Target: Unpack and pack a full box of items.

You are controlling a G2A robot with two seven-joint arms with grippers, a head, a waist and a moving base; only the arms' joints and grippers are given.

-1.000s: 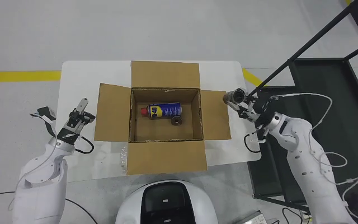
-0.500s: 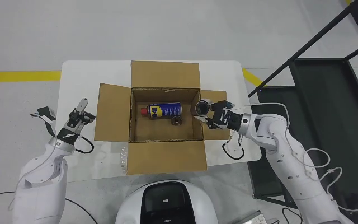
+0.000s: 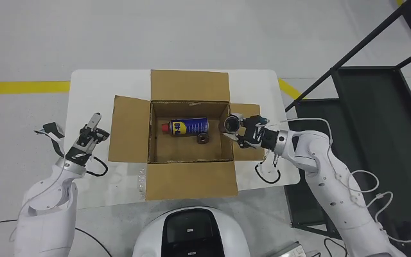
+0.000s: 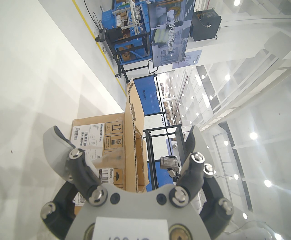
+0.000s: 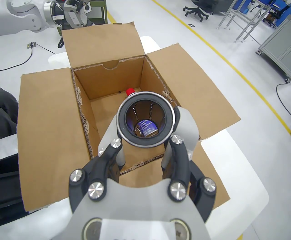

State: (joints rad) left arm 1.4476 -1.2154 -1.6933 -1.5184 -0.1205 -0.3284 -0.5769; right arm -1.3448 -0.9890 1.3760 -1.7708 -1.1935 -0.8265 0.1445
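White table (image 3: 90, 96) on a grey floor (image 3: 192, 32) | yellow line (image 3: 32, 87) crossing the floor at its far side | black metal rack (image 3: 376, 96) just beside | office chair (image 5: 196, 10) well apart

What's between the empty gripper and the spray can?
In the top view, the folded-out box flap and then the box wall lie between the left gripper and the spray can.

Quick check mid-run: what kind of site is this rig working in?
Most likely a warehouse or factory hall used for logistics work. A yellow floor line runs past the table, blue racks stand stacked with cartons, and rows of ceiling lights hang high overhead.
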